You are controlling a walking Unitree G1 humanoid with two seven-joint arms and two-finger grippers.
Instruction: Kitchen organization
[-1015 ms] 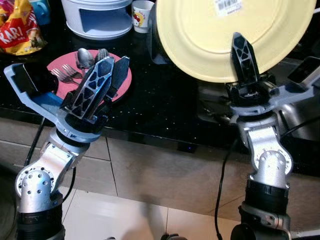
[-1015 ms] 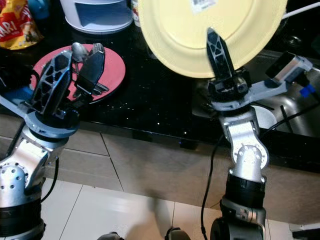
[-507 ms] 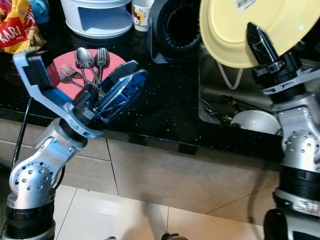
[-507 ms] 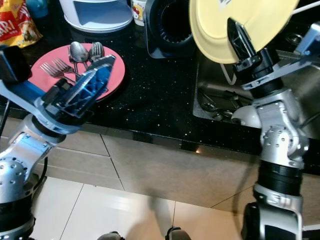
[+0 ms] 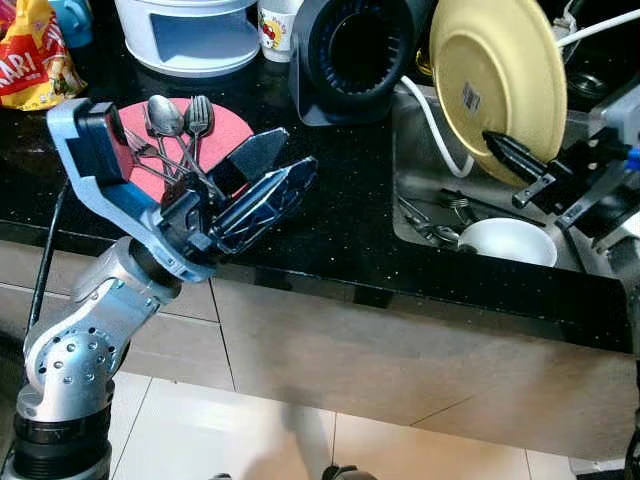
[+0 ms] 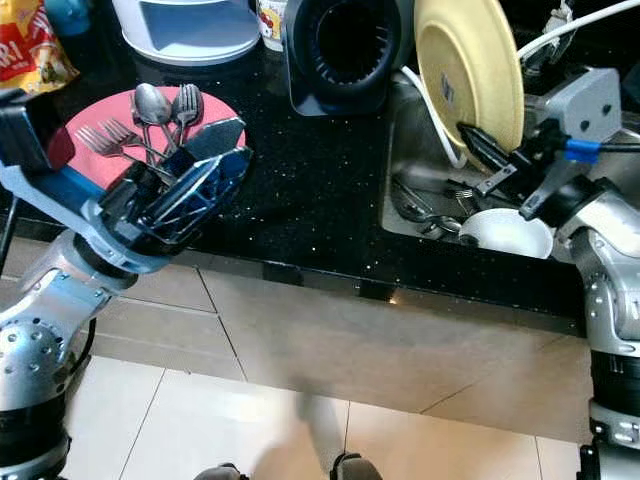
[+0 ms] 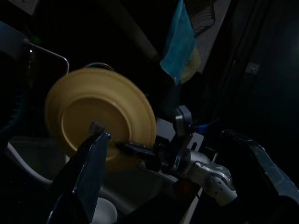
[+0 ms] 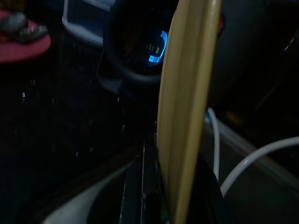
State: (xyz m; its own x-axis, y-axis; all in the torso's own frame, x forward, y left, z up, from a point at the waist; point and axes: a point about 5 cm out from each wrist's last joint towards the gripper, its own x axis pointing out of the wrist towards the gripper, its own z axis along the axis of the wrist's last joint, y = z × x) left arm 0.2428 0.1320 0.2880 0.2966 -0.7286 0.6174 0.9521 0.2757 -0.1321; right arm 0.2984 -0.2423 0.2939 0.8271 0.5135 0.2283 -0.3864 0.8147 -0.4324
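Note:
A pale yellow plate stands nearly on edge over the steel sink, its labelled underside facing me. My right gripper is shut on the plate's lower rim, and the right wrist view shows the plate's rim pinched edge-on. A red plate with several forks and spoons lies on the black counter at left. Over the counter's front edge beside it, my left gripper stands open and empty, pointing right toward the sink.
A white bowl and loose cutlery lie in the sink. A black round appliance, a white container, a cup and a snack bag line the counter's back. A white cable hangs into the sink.
My right gripper has carried the yellow plate right and down over the sink, turning it onto its edge. The left gripper has tipped over to point right.

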